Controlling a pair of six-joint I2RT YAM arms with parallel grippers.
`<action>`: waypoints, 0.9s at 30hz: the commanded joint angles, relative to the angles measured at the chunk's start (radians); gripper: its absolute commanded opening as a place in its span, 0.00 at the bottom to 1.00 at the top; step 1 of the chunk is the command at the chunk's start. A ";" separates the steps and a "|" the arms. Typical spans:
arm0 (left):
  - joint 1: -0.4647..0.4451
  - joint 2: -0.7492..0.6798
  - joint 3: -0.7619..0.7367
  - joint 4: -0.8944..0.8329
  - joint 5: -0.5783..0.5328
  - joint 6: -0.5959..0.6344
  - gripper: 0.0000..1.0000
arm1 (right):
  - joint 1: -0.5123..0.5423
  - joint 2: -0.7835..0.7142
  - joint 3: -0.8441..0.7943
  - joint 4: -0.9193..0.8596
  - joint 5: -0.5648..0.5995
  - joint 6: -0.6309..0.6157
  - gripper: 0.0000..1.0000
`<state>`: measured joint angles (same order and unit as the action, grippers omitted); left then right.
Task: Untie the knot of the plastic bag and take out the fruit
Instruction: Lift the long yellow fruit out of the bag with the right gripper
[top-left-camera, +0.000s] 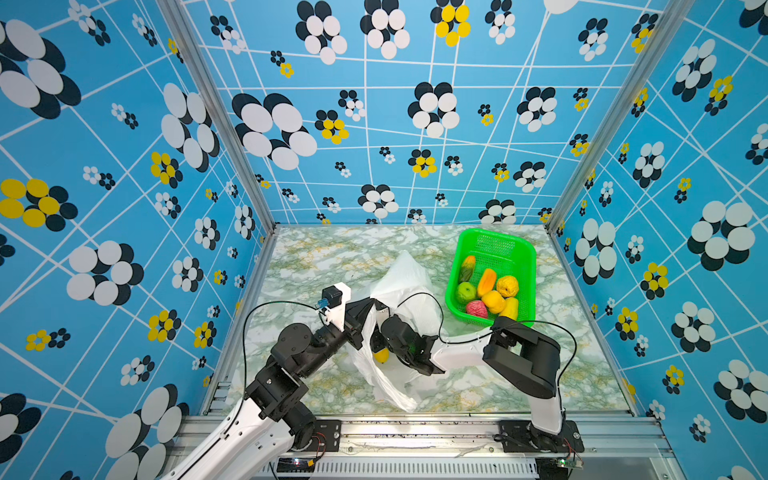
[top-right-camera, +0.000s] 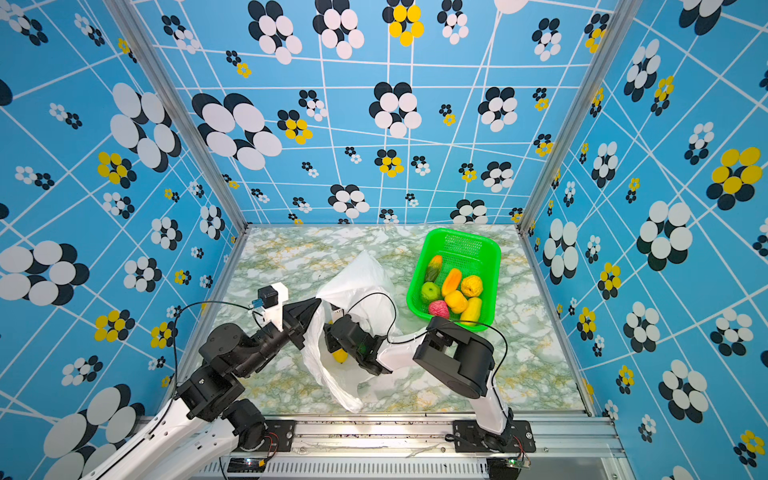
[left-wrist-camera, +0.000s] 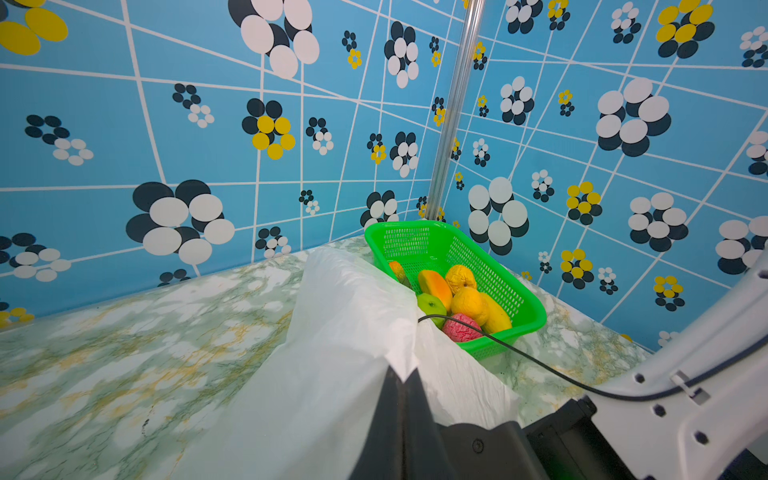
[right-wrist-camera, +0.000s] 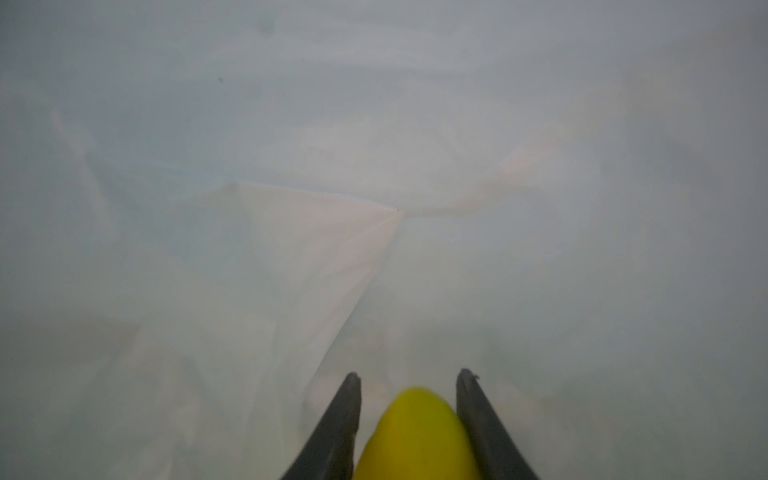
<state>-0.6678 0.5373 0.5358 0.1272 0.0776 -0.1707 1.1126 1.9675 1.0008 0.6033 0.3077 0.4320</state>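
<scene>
Lower centre of both top views, we see the thin, crinkly, translucent white plastic bag (top-left-camera: 409, 274) (top-right-camera: 365, 274) lying on the green-and-white marble-pattern tabletop (top-left-camera: 316, 266), its mouth open toward the bottom edge of the frame.

On the left side of the bag, the left gripper (left-wrist-camera: 402, 374) is clenched on the rim film and holds that edge up off the table. Its black fingers (top-right-camera: 309, 309) show at the bag's left edge in a top view.

From the right, the right gripper (right-wrist-camera: 409, 380) is reached inside the bag, with only bag film around it in the wrist view. Its two dark fingers (right-wrist-camera: 340, 424) flank a yellow oblong toy fruit (right-wrist-camera: 415, 436), still closing on its sides, so we log it as not yet grasping that fruit. The same fruit shows as a yellow patch in the bag mouth (top-left-camera: 381, 355) (top-right-camera: 340, 356).

Right of the bag, just beside it, sits a bright green plastic mesh basket (top-left-camera: 496, 245) (top-right-camera: 461, 245). We cannot tell whether bag and basket touch. Seven toy fruits (top-left-camera: 493, 301) lie in its near half: yellow and orange pieces, a green round one (top-left-camera: 466, 292) and a red-pink textured ball (top-left-camera: 476, 309).
</scene>
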 joint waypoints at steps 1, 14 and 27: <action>-0.001 -0.004 -0.032 0.043 -0.010 0.031 0.00 | 0.023 -0.094 -0.031 -0.030 0.048 -0.032 0.34; 0.002 -0.015 -0.124 0.164 -0.011 0.110 0.00 | 0.133 -0.449 -0.246 0.042 0.096 -0.125 0.30; 0.100 0.141 0.000 0.197 -0.132 0.173 0.00 | 0.140 -0.980 -0.530 0.114 0.132 -0.280 0.28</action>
<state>-0.6128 0.6231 0.4698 0.2840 -0.0212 -0.0235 1.2564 1.0832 0.5068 0.6746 0.3939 0.2401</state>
